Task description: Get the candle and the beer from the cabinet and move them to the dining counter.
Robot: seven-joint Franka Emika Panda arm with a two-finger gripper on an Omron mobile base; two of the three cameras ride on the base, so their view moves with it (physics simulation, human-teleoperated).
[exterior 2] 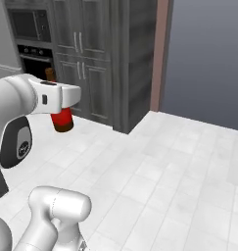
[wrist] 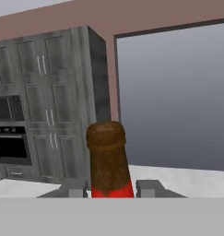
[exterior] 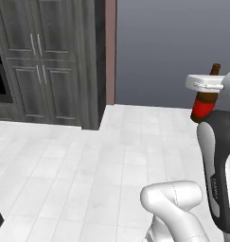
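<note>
The beer [exterior: 202,107], a dark brown bottle with a red label, hangs in the air over the white tiled floor, leaning a little. My gripper [exterior: 207,89] is shut on it just above the label, below the neck. From the other side the beer [exterior 2: 61,119] shows under the white hand, with the gripper [exterior 2: 58,102] closed around it. In the hand view the brown neck of the beer [wrist: 107,154] rises between the two fingertips [wrist: 148,187] of the gripper [wrist: 112,188]. The candle, the cabinet and the dining counter are out of view.
A tall dark grey wood-grain cupboard wall [exterior: 50,71] with shut doors and silver handles stands ahead on the left, with a built-in oven [exterior 2: 36,61] and microwave [exterior 2: 26,24]. A grey wall [exterior: 175,47] lies behind a pink-brown post [exterior: 110,52]. White floor tiles [exterior: 88,165] spread out in front.
</note>
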